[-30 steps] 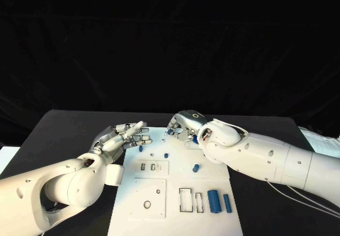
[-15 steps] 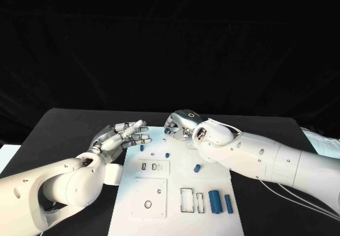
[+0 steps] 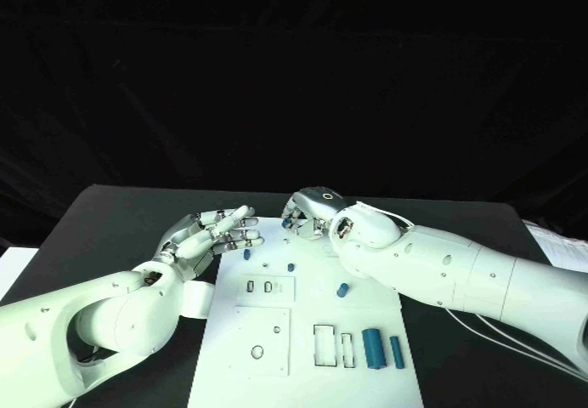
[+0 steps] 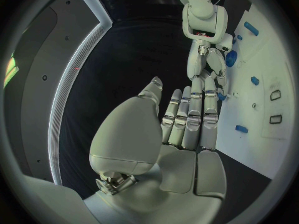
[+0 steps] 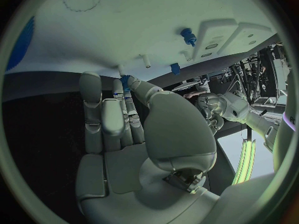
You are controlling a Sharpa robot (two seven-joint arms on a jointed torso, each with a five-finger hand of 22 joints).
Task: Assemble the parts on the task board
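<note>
The black table (image 3: pixel 122 221) is carrying the white rectangular task board (image 3: pixel 307 340), which is lying along its middle and running from the far edge toward the near one. The right white arm is reaching across the board's far end, and its silver right hand (image 3: pixel 313 217) is hovering there with fingers curled in around a small blue part (image 5: pixel 125 79) at the fingertips, seemingly pinching it. The silver left hand (image 3: pixel 211 238) is hanging at the board's far left edge, fingers spread and nearly straight, holding nothing. Near the board's near right corner, two long blue cylinders (image 3: pixel 382 349) are lying side by side, a short blue peg (image 3: pixel 343 290) is resting toward the right edge at mid-board, and smaller blue pegs (image 3: pixel 247 253) are standing near the far left edge. The step in hand is probably seating a part at the far end; next, the right hand would need to line it up over its hole and press down. The target hole is hidden under the right hand, and the grip itself is hard to make out.
</note>
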